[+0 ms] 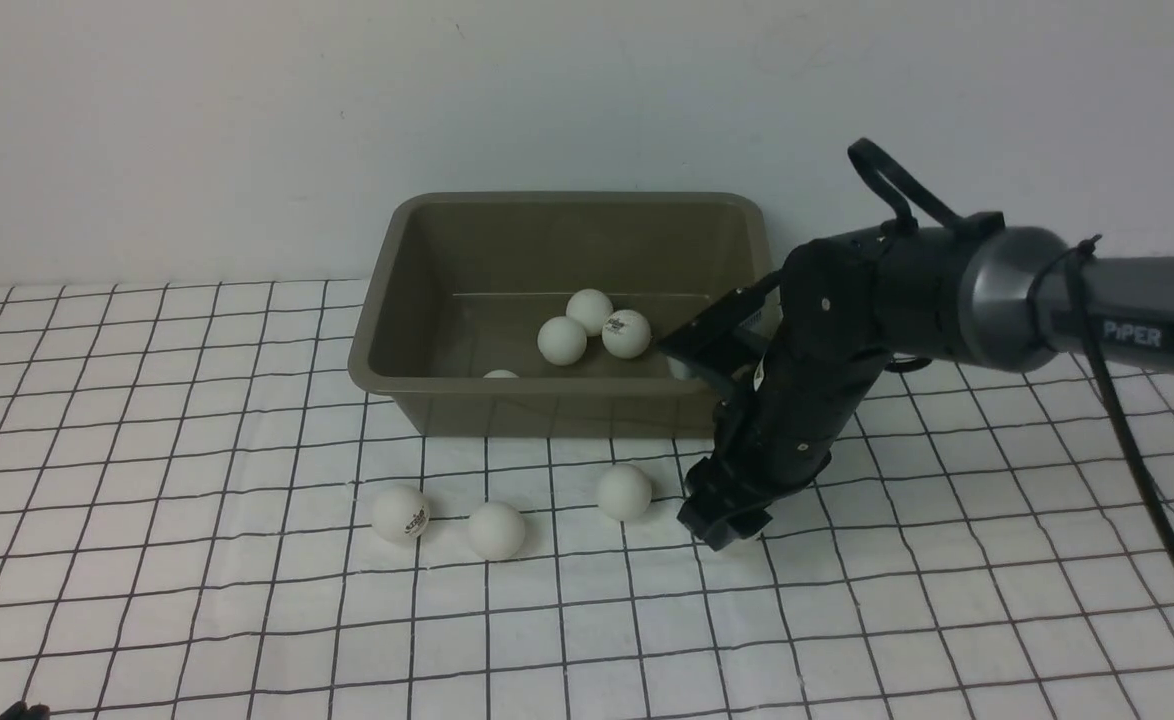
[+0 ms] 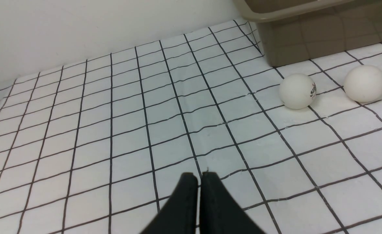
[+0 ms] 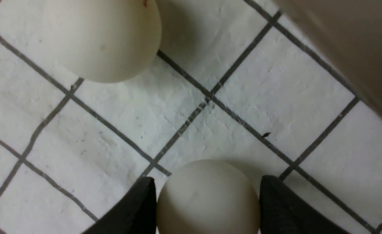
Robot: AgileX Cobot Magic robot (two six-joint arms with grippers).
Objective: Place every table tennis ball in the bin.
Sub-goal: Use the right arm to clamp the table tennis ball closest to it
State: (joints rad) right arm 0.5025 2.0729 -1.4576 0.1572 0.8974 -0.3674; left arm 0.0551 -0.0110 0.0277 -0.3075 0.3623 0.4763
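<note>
Reaching down in front of the bin [image 1: 567, 300], the right gripper [image 1: 725, 525] stands on the checked cloth [image 1: 197, 600] just beside one of four loose table tennis balls [image 1: 624, 492]; four more balls show inside the bin; from the left wrist, the left gripper [image 2: 199, 182] hovers with fingertips pressed together, empty, two balls beyond it; from the right wrist, both fingers [image 3: 139, 208] flank a ball [image 3: 207, 198], one touching it, a sliver of gap at the other, so a firm hold cannot be told.

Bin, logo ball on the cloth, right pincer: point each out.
bin [image 1: 467, 377], front view, near rim.
logo ball [image 1: 401, 513], front view, middle of its face.
right pincer [image 3: 207, 203], right wrist view, midway between fingertips, straddling a ball.
</note>
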